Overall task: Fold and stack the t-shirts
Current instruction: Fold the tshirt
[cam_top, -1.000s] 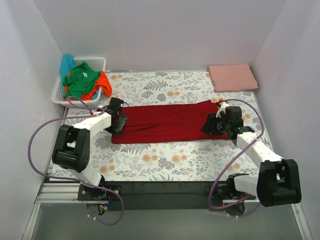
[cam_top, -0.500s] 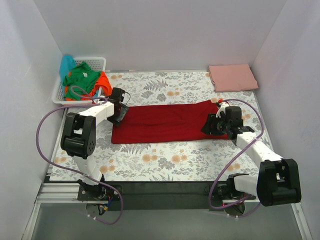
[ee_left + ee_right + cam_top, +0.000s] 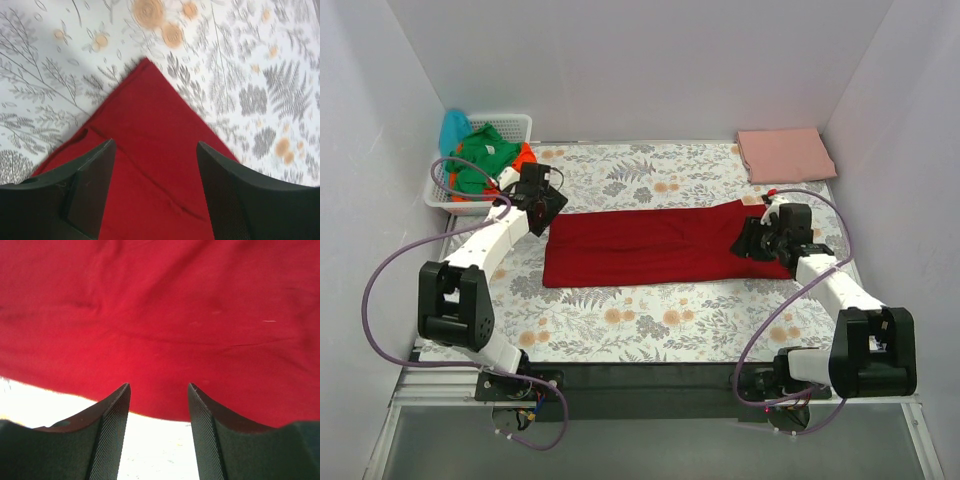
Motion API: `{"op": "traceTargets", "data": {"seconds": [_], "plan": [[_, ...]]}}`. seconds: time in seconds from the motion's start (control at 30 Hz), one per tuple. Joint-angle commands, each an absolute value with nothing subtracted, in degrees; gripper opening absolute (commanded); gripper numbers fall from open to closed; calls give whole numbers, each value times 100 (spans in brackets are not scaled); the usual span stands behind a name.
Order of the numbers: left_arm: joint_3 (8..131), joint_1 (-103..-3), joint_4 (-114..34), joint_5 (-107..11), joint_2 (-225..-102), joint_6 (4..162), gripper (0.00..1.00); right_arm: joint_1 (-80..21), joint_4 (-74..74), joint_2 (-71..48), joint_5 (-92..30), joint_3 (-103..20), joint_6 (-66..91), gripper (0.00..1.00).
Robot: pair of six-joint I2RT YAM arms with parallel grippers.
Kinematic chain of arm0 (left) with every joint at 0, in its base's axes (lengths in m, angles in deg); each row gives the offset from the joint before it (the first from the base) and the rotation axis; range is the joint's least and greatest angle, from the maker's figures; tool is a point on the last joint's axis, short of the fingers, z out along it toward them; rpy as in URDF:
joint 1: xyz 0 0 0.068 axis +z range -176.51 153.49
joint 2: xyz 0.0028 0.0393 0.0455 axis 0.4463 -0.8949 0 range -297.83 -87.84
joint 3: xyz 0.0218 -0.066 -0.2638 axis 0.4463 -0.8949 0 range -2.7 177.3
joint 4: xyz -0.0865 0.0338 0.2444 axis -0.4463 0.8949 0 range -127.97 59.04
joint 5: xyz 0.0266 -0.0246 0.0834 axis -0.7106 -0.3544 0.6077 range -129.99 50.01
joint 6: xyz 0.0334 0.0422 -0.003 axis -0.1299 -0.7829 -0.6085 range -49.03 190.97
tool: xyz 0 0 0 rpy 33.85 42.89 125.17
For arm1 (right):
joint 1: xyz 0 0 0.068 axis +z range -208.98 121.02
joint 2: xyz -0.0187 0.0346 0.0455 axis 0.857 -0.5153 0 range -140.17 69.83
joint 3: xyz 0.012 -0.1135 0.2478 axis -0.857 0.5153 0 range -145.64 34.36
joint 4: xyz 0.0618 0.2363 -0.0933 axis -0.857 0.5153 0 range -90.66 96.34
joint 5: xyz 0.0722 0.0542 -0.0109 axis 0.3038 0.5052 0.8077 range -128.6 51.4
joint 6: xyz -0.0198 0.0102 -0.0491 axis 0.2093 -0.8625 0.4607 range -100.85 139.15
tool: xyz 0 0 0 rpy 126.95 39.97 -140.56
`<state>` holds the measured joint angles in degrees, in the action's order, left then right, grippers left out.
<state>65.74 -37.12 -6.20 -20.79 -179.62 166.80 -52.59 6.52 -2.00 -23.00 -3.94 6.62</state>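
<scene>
1. Check the left end effector [image 3: 542, 200] [image 3: 155, 150]. Its jaws stand apart with nothing between them. It is poised over the far left corner of the dark red t-shirt [image 3: 650, 245] [image 3: 150, 165].
2. Check the right end effector [image 3: 757, 240] [image 3: 157, 390]. Its jaws also stand apart and hold nothing. The fingertips sit at the edge of the right end of the dark red t-shirt [image 3: 160, 315]. You cannot tell whether they touch the cloth.
3. Locate the dark red t-shirt. It lies flat as a long folded band across the middle of the flower-patterned worktop [image 3: 650, 320], between the two arms.
4. Locate the pink t-shirt [image 3: 785, 155]. It lies folded at the far right corner of the worktop, well apart from the red one.
5. Locate the white basket [image 3: 520, 125] at the far left corner. It holds a green t-shirt [image 3: 480, 160], an orange t-shirt [image 3: 525, 158] and a turquoise t-shirt [image 3: 453, 128], all crumpled.
</scene>
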Motion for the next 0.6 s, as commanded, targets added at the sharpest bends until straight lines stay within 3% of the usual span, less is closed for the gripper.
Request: {"op": "traceTargets", "data": {"seconds": [0.0, 0.23, 0.57], "plan": [[6051, -3881, -553, -2774, -17634, 16238, 64, -5686, 497, -303, -2340, -642, 448, 56], [5356, -4013, -808, -3313, -18029, 16106, 59, -7144, -4, -496, -1550, 60, -263, 49], [4513, -4022, -414, -3156, -17855, 16747, 57, -8174, -180, -1093, -1847, 791, -739, 44]]}}
